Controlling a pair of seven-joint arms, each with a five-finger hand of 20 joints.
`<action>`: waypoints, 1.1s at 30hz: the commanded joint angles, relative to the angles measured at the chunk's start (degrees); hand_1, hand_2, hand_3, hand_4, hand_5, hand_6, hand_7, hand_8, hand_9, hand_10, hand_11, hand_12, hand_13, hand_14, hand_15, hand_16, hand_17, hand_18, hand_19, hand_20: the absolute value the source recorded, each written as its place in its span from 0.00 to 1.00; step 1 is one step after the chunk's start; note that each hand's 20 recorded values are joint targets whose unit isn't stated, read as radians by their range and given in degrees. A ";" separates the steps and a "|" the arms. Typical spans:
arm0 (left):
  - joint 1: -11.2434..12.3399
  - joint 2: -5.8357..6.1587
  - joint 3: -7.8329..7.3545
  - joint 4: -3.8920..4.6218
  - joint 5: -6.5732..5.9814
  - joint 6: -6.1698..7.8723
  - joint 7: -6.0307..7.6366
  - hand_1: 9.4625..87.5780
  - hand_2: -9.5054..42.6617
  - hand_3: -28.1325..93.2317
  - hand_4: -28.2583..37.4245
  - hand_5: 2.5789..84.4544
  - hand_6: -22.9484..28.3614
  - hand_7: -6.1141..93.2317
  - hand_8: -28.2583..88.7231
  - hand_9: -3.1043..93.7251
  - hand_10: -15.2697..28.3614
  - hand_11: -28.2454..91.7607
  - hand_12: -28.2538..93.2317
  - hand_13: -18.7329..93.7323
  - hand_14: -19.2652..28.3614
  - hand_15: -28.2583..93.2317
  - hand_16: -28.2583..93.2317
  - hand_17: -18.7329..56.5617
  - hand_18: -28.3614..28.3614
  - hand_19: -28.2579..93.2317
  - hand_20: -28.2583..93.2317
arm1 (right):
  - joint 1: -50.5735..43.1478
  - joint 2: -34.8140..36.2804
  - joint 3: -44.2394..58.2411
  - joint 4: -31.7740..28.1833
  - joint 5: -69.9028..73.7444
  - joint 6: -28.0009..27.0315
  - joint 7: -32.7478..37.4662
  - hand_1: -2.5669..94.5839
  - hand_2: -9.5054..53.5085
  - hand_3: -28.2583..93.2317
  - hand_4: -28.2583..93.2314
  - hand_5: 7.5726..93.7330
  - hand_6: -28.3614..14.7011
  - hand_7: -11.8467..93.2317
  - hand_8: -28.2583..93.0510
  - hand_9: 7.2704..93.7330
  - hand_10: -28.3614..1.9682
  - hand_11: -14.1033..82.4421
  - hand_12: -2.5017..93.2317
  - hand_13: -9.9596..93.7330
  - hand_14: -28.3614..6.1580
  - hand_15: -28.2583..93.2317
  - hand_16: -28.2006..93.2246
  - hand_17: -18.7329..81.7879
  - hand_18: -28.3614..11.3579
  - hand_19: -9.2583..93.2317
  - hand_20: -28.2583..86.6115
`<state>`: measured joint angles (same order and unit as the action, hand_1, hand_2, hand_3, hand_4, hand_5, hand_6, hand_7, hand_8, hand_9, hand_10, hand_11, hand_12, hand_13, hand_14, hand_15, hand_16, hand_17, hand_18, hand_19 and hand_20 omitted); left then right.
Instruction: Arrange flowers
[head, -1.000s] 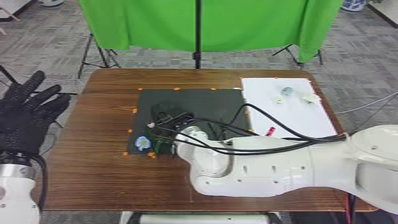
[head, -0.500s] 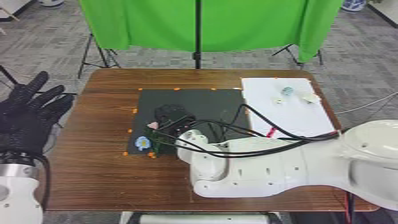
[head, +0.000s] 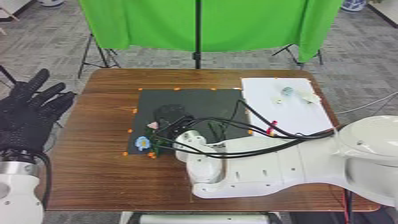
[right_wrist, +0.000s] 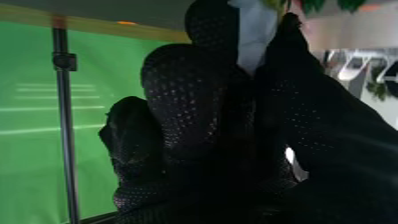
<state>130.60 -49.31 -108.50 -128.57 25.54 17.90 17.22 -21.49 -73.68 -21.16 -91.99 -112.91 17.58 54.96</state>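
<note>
In the head view my right hand (head: 172, 113) is low over the dark mat (head: 206, 97), its fingers curled closed. Close to its left edge are a pink flower (head: 153, 125) and a pale blue flower (head: 143, 143), with green leaves partly under the hand. The right wrist view has my right hand (right_wrist: 182, 90) with fingers curled closed; a pale bluish patch shows between fingers and thumb, and I cannot tell what it is. Green leaves (right_wrist: 313, 5) are beyond the fingertips. My left hand (head: 25, 120) is spread open beyond the table's left edge.
On the white sheet (head: 289, 112) at the right are a light blue flower (head: 287, 91), whitish flowers (head: 310, 98) and a red item (head: 272, 127). Black cables (head: 266, 151) loop over the right forearm. A green stem (head: 218, 131) is on the mat, right of my right hand.
In the head view, the right arm's elbow end has shifted slightly away from me and its cables have swung a little. More of the pink flower is visible. The left hand has drifted slightly right.
</note>
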 joint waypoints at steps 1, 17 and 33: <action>0.30 0.18 0.34 0.39 0.10 -0.31 -0.57 0.12 0.32 0.86 0.00 0.35 0.58 0.17 0.18 0.33 0.77 0.44 0.33 0.36 0.96 0.66 0.16 0.13 0.98 0.72 0.30 | 0.08 -0.16 0.80 0.38 -0.64 -1.28 1.47 0.50 0.00 0.80 0.00 0.79 0.66 0.32 0.25 0.92 0.66 0.42 0.28 0.89 0.73 0.77 0.38 0.68 0.30 1.00 0.61; -0.87 0.16 0.93 0.74 0.77 -0.41 -2.22 0.13 0.31 0.86 0.00 0.35 0.58 0.17 0.18 0.33 0.77 0.44 0.33 0.36 0.96 0.66 0.16 0.13 0.98 0.72 0.30 | 0.23 -0.63 1.17 0.62 -1.70 0.24 6.81 0.41 0.00 0.82 0.00 0.74 0.63 0.30 0.13 0.88 0.57 0.48 0.22 0.89 0.70 0.78 0.38 0.69 0.26 1.00 0.62; 3.34 -1.10 -1.32 -0.91 0.12 0.50 -0.63 0.14 0.31 0.86 0.00 0.35 0.58 0.17 0.18 0.33 0.77 0.44 0.33 0.36 0.96 0.66 0.16 0.13 0.98 0.72 0.30 | 2.46 0.48 4.79 -2.86 0.24 4.95 3.99 0.38 0.00 0.81 0.00 0.72 0.60 0.29 0.14 0.87 0.53 0.48 0.22 0.89 0.67 0.79 0.38 0.69 0.23 1.00 0.63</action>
<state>132.58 -49.23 -109.66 -129.01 25.94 17.89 16.55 -21.07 -73.58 -18.03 -93.25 -112.35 20.88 60.07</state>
